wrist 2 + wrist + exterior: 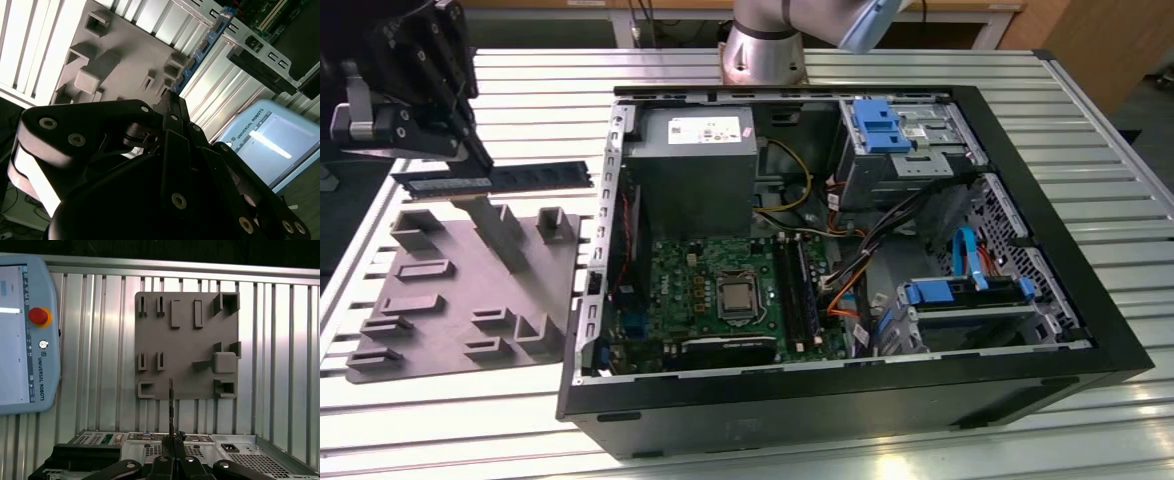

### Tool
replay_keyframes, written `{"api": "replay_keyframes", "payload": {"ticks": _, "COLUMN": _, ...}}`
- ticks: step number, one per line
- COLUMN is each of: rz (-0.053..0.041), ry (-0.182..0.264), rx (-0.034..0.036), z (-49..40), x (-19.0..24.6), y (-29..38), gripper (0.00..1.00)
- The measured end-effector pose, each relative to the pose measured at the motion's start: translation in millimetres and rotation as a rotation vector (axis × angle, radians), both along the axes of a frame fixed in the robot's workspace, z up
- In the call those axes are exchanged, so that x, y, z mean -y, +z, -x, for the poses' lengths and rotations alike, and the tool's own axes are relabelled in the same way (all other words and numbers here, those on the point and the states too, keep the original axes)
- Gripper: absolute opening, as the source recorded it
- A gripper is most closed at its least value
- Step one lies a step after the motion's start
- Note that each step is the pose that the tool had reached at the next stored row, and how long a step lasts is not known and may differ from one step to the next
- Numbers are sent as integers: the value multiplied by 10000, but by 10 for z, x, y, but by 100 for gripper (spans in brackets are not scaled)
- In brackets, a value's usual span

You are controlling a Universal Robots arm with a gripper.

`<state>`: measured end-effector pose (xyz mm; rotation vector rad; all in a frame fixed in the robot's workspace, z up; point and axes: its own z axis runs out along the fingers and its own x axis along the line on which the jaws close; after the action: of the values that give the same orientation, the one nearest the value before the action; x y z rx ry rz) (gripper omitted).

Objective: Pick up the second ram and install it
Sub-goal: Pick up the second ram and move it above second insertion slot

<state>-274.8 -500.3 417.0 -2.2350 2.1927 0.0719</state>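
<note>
Grip check: your gripper point(470, 163), in the upper left of the exterior view, has its fingers clamped shut on the second ram point(520, 177), pinching it near its middle, a little toward the exterior view's left. The stick hangs just over the far edge of the gray holder block point(440, 290). Its long axis runs left to right across the frame, and one end points at the open computer case point(1041, 200). In the first wrist view you see it edge-on, a thin dark line point(171, 410) reaching out from the fingertips. The memory slots point(797, 290) on the motherboard point(707, 275) sit well apart, lower and to the exterior view's right. They run roughly top to bottom, so I judge the stick lies crosswise to them.
</note>
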Motion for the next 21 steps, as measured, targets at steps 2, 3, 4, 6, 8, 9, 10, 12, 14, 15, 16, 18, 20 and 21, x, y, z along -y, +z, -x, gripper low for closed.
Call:
{"api": "replay_keyframes", "payload": {"ticks": 2, "rz": 0, "ry": -1, "rx": 0, "z": -25, "x": 0, "y": 0, "gripper": 11}}
{"api": "replay_keyframes", "payload": {"ticks": 3, "rz": 1, "ry": 0, "rx": 0, "z": -36, "x": 0, "y": 0, "gripper": 11}}
{"api": "replay_keyframes", "payload": {"ticks": 4, "rz": 0, "ry": -1, "rx": 0, "z": -48, "x": 0, "y": 0, "gripper": 11}}
{"api": "replay_keyframes", "payload": {"ticks": 6, "rz": 1, "ry": 0, "rx": -1, "z": -70, "x": 0, "y": 0, "gripper": 11}}
{"api": "replay_keyframes", "payload": {"ticks": 8, "rz": 1, "ry": 0, "rx": 0, "z": -88, "x": 0, "y": 0, "gripper": 11}}
{"api": "replay_keyframes", "payload": {"ticks": 9, "rz": 1, "ry": 0, "rx": 0, "z": -99, "x": 0, "y": 0, "gripper": 11}}
{"api": "replay_keyframes", "payload": {"ticks": 10, "rz": 0, "ry": 0, "rx": 0, "z": -111, "x": 0, "y": 0, "gripper": 11}}
{"api": "replay_keyframes", "payload": {"ticks": 12, "rz": 0, "ry": 0, "rx": 0, "z": -135, "x": 0, "y": 0, "gripper": 11}}
{"api": "replay_keyframes", "payload": {"ticks": 14, "rz": 0, "ry": 0, "rx": 0, "z": -152, "x": 0, "y": 0, "gripper": 11}}
{"api": "replay_keyframes", "payload": {"ticks": 15, "rz": 0, "ry": 0, "rx": 0, "z": -162, "x": 0, "y": 0, "gripper": 11}}
{"api": "replay_keyframes", "payload": {"ticks": 16, "rz": 0, "ry": 0, "rx": 0, "z": -178, "x": 0, "y": 0, "gripper": 11}}
{"api": "replay_keyframes", "payload": {"ticks": 18, "rz": 0, "ry": 0, "rx": 0, "z": -197, "x": 0, "y": 0, "gripper": 11}}
{"api": "replay_keyframes", "payload": {"ticks": 20, "rz": 0, "ry": 0, "rx": 0, "z": -215, "x": 0, "y": 0, "gripper": 11}}
{"api": "replay_keyframes", "payload": {"ticks": 21, "rz": 0, "ry": -1, "rx": 0, "z": -224, "x": 0, "y": 0, "gripper": 11}}
